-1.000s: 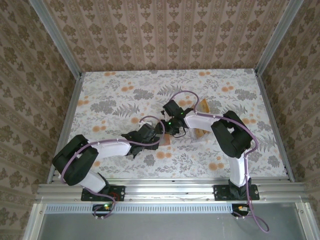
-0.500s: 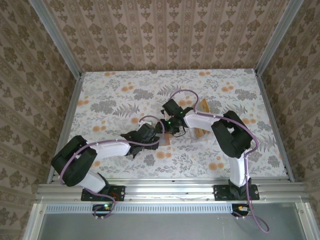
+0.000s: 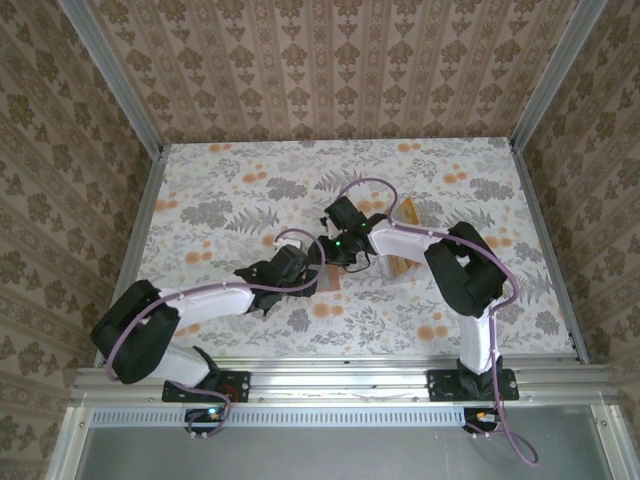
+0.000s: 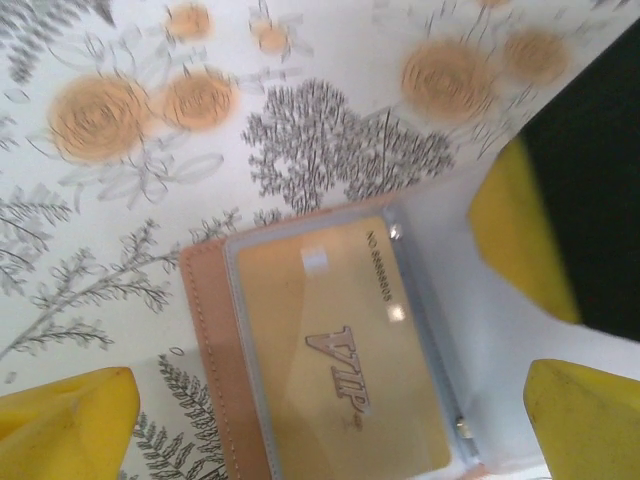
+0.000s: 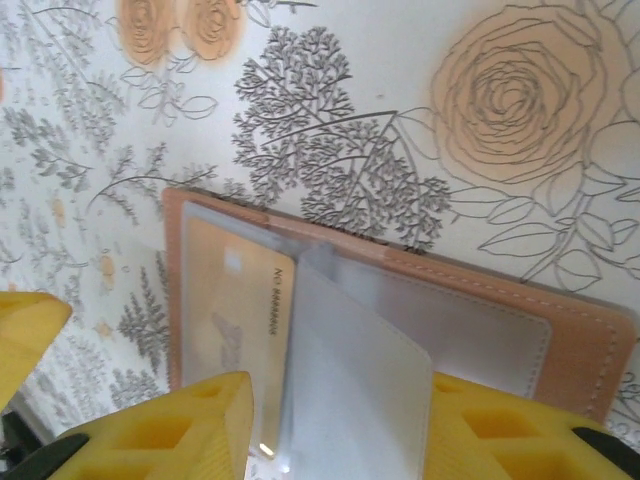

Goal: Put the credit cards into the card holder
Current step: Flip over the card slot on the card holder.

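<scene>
The card holder [image 4: 212, 340] lies open on the flowered table, salmon-brown with clear sleeves. A gold credit card [image 4: 330, 350] marked VIP sits inside its left sleeve [image 5: 225, 300]. My left gripper [image 4: 330, 378] hangs open above that card, one yellow finger on each side and touching nothing. My right gripper [image 5: 340, 385] is open, with a raised clear sleeve leaf [image 5: 355, 400] between its fingers. The leaf leans on the right finger [image 5: 500, 430]. In the top view both grippers [image 3: 300, 270] [image 3: 345, 252] meet over the card holder [image 3: 334, 280]. Two loose credit cards [image 3: 408, 212] [image 3: 400, 266] lie to the right.
The table [image 3: 230, 190] is walled by metal rails at the left [image 3: 135, 250] and right [image 3: 548, 250]. The right arm's purple cable [image 3: 365, 186] loops above the grippers. Bare flowered cloth stretches over the far and left parts.
The left arm's elbow has swung down and to the left while its gripper stays by the card holder. The right arm has not moved.
</scene>
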